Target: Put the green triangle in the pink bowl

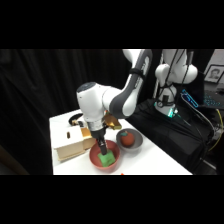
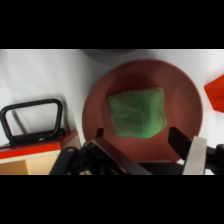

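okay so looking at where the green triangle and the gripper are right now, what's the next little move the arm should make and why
Probably lift the gripper straight up out of the pink bowl. In the wrist view the green triangle lies inside the bowl with the fingers spread apart and not touching it, so the placement looks done. The side view shows the gripper low over the bowl, with a wooden box close beside it, so a vertical retreat seems safest.

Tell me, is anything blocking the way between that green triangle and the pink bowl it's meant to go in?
Nothing visible does. The green triangle already lies inside the pink bowl, on its floor. The tool is right above it with its fingers spread apart, not touching the triangle. The grey bowl with the red-orange object sits apart, beside the pink one.
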Robot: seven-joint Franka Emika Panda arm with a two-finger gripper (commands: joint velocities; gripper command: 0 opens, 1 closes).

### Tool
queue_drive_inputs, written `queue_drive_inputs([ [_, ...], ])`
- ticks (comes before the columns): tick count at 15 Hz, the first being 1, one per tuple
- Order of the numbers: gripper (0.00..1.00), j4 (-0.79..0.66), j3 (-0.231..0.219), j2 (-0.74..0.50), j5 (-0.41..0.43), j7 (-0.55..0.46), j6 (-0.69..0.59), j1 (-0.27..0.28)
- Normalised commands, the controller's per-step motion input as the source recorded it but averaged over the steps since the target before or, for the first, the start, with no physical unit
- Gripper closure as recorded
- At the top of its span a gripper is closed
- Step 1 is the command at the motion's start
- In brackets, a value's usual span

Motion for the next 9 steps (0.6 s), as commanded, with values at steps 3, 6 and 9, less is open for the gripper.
queue_drive_inputs([
  [3,0.0,-0.21,0.064,-0.45,0.193,-0.18,-0.24,-0.06],
  [6,0.0,-0.21,0.046,-0.42,0.167,-0.15,-0.22,-0.056],
  [9,0.0,-0.21,0.056,-0.38,0.178,-0.17,-0.2,-0.057],
])
